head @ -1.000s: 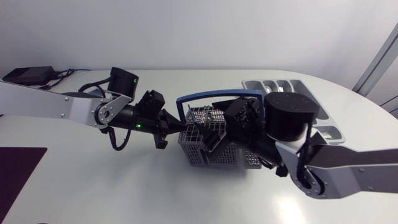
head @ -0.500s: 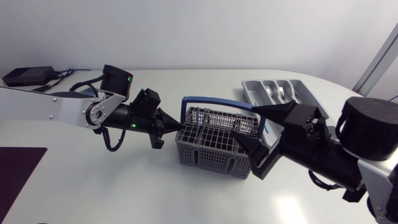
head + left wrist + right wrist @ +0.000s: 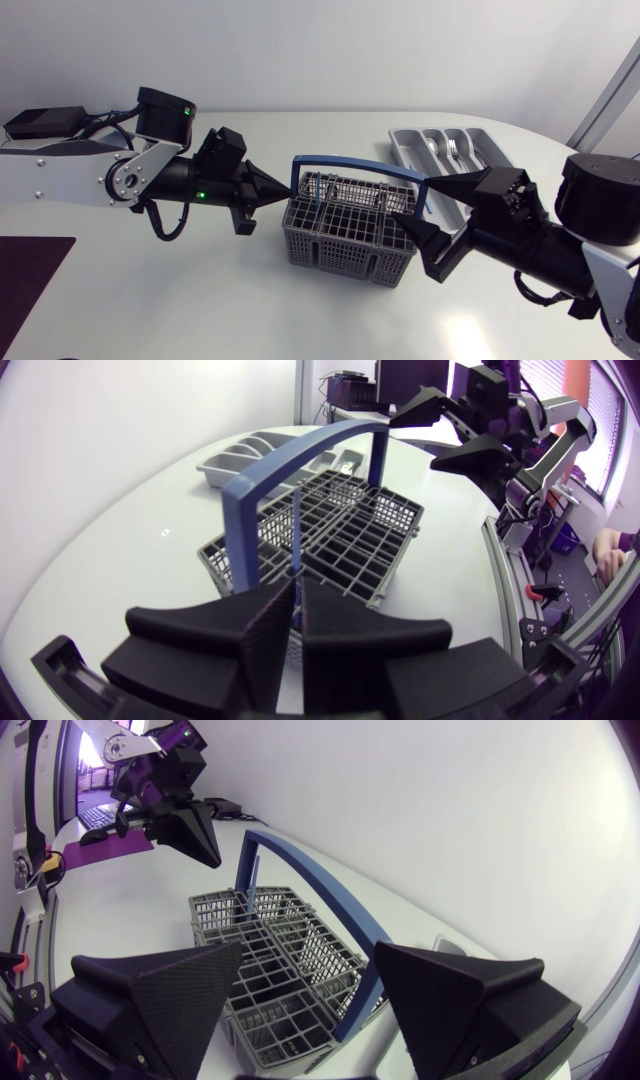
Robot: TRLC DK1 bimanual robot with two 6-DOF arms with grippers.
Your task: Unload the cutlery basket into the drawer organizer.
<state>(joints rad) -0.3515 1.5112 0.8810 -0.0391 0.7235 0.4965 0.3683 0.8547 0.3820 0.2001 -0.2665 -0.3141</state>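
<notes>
Plainly, the left gripper (image 3: 284,190) has its two wedge fingers pressed together into a single point, with nothing gripped. Its arm comes in from the 9 o'clock edge of the head view. The silver link lies nearly level over the table (image 3: 200,300), and the black wrist points the gripper toward 3 o'clock. The tip sits just beside the left post of the blue handle (image 3: 355,164); the views do not show whether they touch. In the left wrist view the joined fingers (image 3: 270,635) aim straight at the cutlery basket (image 3: 330,535), and a thin upright piece (image 3: 297,555) rises just ahead of them.

The right gripper (image 3: 410,204) is spread wide and holds nothing. Its arm enters from about 4 o'clock, a large black joint sits at the edge, and the wrist points toward 9 o'clock. One finger lies level with the handle's right end, and the other is beside the basket's right-hand wall. In the right wrist view the basket (image 3: 270,980) lies ahead of the parted fingers (image 3: 160,995).

The grey cutlery basket (image 3: 345,240) stands upright at the table's middle, between the two grippers. The drawer organizer (image 3: 398,145) lies at roughly 1 o'clock from it, with some cutlery (image 3: 450,150) in its slots. Its near end is hidden behind the right gripper.

A black box (image 3: 45,121) sits at the table's 10 o'clock corner, and a dark mat (image 3: 30,275) at 8 o'clock.
</notes>
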